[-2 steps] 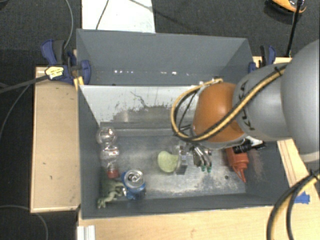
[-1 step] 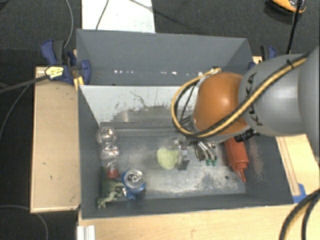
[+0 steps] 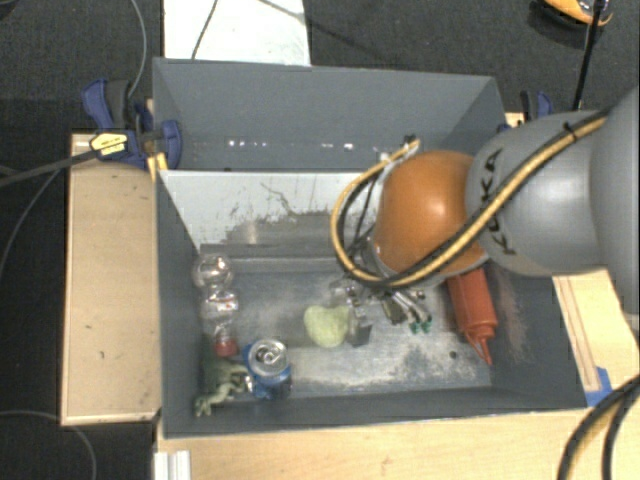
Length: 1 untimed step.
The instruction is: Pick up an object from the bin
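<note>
My gripper (image 3: 352,320) hangs low in the middle of the bin, below the orange wrist cover. Its fingertips are right beside a pale yellow-green lump (image 3: 326,326) that lies on the bin floor, touching its right side. The lump is not visibly between the fingers. A red bottle-shaped thing (image 3: 473,306) lies to the right of the gripper, partly under the arm.
At the bin's left side lies a clear plastic bottle with a red cap (image 3: 216,303). In front of it are a blue drink can (image 3: 268,362) and a green toy figure (image 3: 222,383). The arm covers the bin's right rear part.
</note>
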Motion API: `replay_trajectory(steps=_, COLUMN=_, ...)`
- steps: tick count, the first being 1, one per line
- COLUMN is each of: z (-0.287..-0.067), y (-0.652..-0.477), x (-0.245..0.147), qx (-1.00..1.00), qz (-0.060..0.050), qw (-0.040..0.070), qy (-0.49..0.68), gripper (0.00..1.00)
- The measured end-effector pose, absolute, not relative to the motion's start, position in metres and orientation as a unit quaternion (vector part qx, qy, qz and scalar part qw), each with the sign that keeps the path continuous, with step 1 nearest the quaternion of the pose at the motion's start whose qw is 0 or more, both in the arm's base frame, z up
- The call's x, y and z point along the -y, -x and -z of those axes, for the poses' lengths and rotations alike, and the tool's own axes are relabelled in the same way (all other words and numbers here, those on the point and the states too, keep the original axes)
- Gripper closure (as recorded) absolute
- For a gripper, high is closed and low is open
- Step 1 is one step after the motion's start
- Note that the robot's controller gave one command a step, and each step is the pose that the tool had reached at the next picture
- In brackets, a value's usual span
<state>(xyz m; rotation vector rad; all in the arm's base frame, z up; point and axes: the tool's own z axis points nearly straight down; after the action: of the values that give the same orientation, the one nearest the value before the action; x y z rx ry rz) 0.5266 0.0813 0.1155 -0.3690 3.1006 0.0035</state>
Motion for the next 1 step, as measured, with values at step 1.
replay_trajectory(steps=1, z=-0.1309, y=-0.5236, x=-0.0837, qx=-0.997, qz=-0.002, qw=-0.001, qy=0.083, gripper=1.00)
